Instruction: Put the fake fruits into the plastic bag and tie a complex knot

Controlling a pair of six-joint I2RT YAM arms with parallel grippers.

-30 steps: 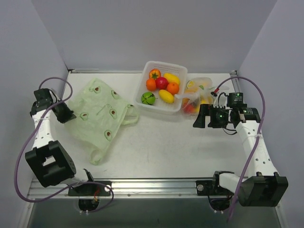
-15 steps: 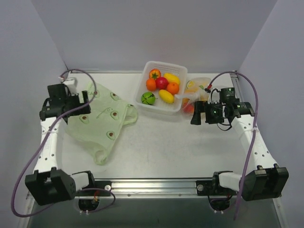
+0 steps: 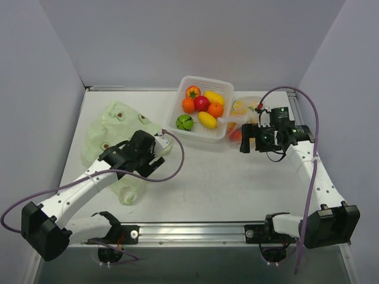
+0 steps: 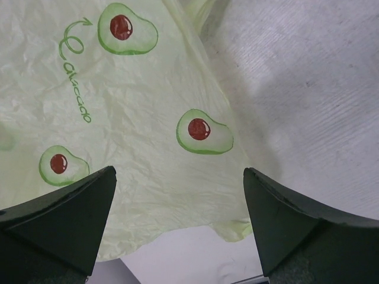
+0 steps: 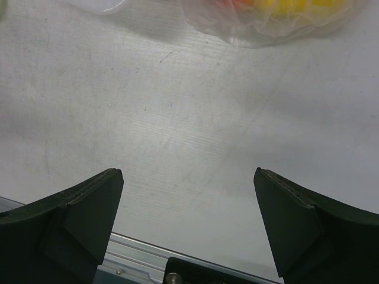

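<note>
Spreading beneath both arms, the pale counter (image 3: 225, 177) carries the plastic bag (image 3: 103, 133), which lies flat directly under the left tool (image 4: 179, 174), its avocado print showing between that tool's wide-open, empty jaws. The right tool (image 5: 188, 174) hangs just as wide open over bare counter, gripping nothing. Ahead of it and to its left sits the white basket (image 3: 177, 112) holding the fake fruits (image 3: 201, 103), with a clear bag (image 3: 251, 105) of more fruit just ahead of the tool.
</note>
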